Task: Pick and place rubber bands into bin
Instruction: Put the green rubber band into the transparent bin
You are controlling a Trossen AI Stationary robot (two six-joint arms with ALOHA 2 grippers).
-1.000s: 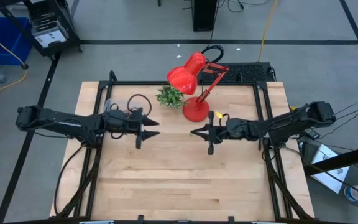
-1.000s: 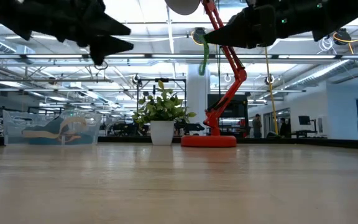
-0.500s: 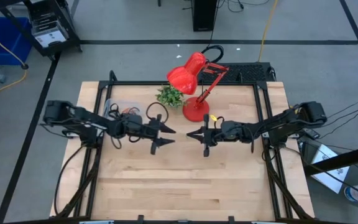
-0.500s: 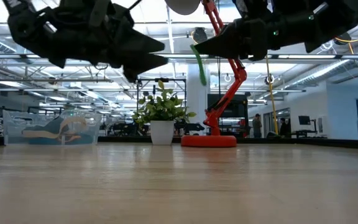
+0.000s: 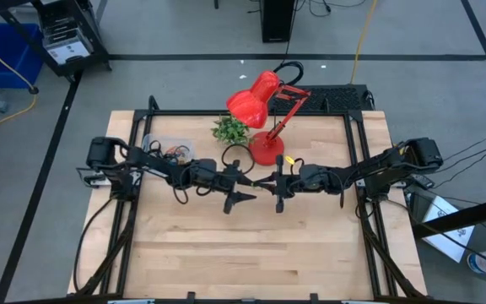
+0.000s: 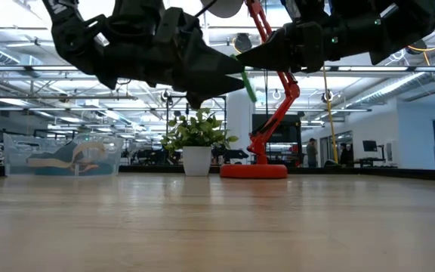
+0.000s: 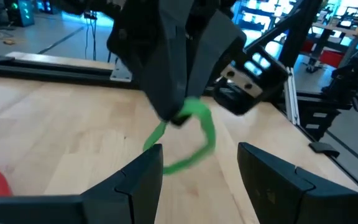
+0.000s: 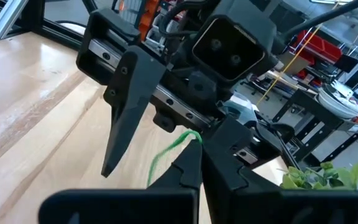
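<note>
A green rubber band [image 7: 191,134] hangs in the air over the middle of the table, with my right gripper [image 5: 264,181] shut on it. My left gripper [image 7: 197,155] is open and faces the right gripper tip to tip. Its two fingers stand on either side of the band's lower loop [image 7: 182,165], and I see no touch. In the low view the band [image 6: 248,85] dangles between the two dark grippers, well above the wood. The clear bin [image 5: 165,148] stands on the table's far left with several bands lying in it. My right gripper pinches the green band's upper end [image 7: 188,111] between its two shut fingertips. The fingers lie about level and come from the table's right side. The band hangs slack below the fingertips, clear of the table.
A red desk lamp [image 5: 264,110] and a small potted plant [image 5: 231,130] stand at the far middle of the table, just behind the grippers. The bin [image 6: 63,155] is at the far left. The near half of the wooden table [image 5: 243,253] is bare.
My left gripper has travelled toward the table's right edge and somewhat down, up to the right gripper, and its open fingers now flank the hanging band. The right gripper has kept nearly still, with the green band dangling from it as before.
</note>
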